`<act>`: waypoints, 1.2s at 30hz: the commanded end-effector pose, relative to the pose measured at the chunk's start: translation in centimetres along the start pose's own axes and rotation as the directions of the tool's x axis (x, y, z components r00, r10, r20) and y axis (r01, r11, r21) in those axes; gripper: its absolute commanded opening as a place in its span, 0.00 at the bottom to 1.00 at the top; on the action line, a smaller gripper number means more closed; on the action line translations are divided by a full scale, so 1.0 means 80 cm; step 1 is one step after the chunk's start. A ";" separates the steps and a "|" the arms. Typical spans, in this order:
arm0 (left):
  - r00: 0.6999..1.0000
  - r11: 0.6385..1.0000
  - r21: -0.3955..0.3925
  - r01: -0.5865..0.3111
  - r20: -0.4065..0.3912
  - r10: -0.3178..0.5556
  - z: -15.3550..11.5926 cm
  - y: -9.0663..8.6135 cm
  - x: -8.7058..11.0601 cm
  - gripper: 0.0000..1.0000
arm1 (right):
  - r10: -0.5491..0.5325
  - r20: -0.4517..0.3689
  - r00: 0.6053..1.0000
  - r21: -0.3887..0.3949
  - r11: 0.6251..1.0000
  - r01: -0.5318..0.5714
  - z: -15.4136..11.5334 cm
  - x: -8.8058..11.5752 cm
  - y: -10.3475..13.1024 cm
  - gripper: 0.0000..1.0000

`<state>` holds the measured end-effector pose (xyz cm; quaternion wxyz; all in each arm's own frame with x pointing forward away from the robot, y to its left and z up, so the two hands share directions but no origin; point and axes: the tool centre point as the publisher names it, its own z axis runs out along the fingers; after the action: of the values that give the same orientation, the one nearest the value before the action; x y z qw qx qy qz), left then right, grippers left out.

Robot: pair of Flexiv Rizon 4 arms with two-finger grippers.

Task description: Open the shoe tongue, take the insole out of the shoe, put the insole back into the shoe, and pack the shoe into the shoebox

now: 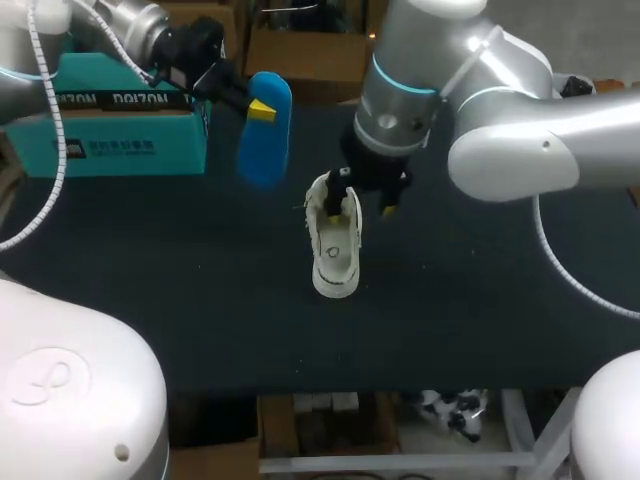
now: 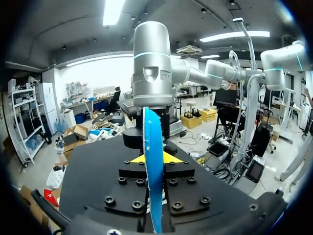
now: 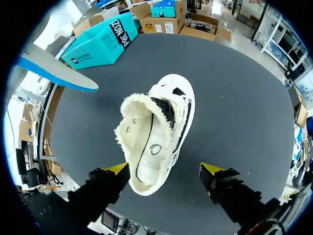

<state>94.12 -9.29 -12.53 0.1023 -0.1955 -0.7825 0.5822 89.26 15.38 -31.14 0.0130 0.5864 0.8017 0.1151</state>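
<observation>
The white shoe (image 1: 335,250) lies on the dark table (image 1: 480,330), near the middle. Its mouth is open and the fluffy inside shows. It stands upright on its sole.

The right jaws hang right over the shoe's open end. They are wide open, with one yellow tip on each side of the shoe. They are not holding it.

A bit farther back and to the left, the left jaws are up in the air. They are shut on the blue insole (image 1: 265,135), pressing its two flat sides. The insole is well apart from the shoe.

Farthest back on the left sits the teal box (image 1: 110,135).

I think the insole has to go back in next. The shoe is loose, so a push from the insole could tip it or slide it away. The insole is thin and bendy, so it could fold or catch on the edge of the shoe's mouth. It could also slip out of the jaws. The two arms are near each other and might bump.
</observation>
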 end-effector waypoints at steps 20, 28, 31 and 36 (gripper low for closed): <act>0.989 0.994 0.079 0.076 0.125 -0.085 0.025 -0.013 0.085 0.00 | 0.201 -0.239 0.950 0.092 0.979 -0.184 -0.063 -0.040 -0.026 1.00; 0.989 0.986 0.131 0.102 0.092 -0.114 0.056 -0.032 0.106 0.00 | 0.218 -0.328 0.919 0.125 0.975 -0.186 -0.073 -0.039 -0.036 1.00; 0.990 0.987 0.128 0.097 0.086 -0.109 0.072 -0.037 0.107 0.00 | 0.218 -0.328 0.919 0.125 0.975 -0.186 -0.073 -0.039 -0.036 1.00; 0.994 0.988 0.142 0.055 0.084 -0.067 0.096 -0.043 0.114 0.00 | 0.317 -0.364 0.876 0.242 0.940 -0.240 -0.068 -0.032 -0.031 1.00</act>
<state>83.03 -12.17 -11.98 0.1230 -0.1522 -0.7501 0.6317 86.04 11.07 -26.45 -0.1824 0.6519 0.7160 0.1708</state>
